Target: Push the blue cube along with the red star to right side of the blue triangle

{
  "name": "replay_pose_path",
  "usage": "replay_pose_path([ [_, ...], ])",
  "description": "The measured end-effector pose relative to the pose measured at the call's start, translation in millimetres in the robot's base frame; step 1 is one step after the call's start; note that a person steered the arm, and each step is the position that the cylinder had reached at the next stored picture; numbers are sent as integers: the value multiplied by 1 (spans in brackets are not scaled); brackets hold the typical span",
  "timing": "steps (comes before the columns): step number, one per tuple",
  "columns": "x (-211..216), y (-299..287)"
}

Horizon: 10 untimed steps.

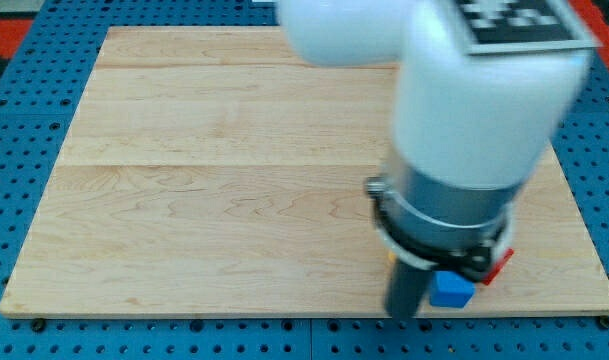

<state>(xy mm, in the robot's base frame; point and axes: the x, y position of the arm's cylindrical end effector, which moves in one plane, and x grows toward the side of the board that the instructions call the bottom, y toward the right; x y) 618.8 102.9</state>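
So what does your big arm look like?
My arm is fat, round and white, with a black-and-white checked marker on top. Lower down comes a grey collar with a black ring, then a straight dark rod ending in my tip.
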Motion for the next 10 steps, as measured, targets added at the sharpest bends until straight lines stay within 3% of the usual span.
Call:
replay_pose_path([
  [2, 0, 81],
  [5, 0, 123],
  [6, -3, 129],
  [7, -36, 121],
  [8, -74, 99],
  [10, -101, 60],
])
